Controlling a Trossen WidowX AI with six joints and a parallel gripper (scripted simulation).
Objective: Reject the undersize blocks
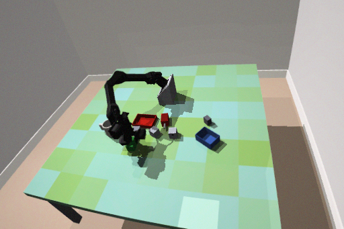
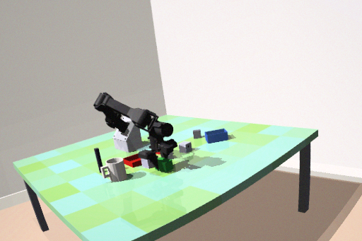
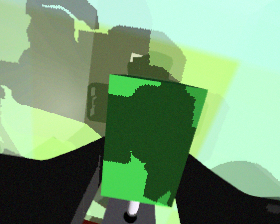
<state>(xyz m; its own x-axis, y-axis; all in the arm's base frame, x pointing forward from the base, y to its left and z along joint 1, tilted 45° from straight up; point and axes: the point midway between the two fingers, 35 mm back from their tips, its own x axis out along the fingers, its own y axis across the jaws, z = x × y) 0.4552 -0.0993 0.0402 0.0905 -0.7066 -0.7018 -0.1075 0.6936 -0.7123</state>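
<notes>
Hand (image 1: 134, 138) (image 2: 155, 158) (image 3: 143, 141) clamped on green gauge (image 1: 131, 144) (image 2: 165, 165) (image 3: 153, 135), pin pointing at bore of nearest steel block (image 1: 136, 128) (image 2: 146, 162) (image 3: 163, 215); sideways misalignment could catch pin on rim, shove block, and mimic an undersize hole.

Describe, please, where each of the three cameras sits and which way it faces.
Top: high above the table, looking down at a slant; the whole arm and its gripper show.
Exterior: outside the table, lower, looking across it past the mug; the arm shows, bent over the blocks.
Wrist: on the arm near the gripper, looking along the fingers at the green gauge between them; only dark gripper parts show.
Top and exterior share the mug, the red tray and the blue bin.
</notes>
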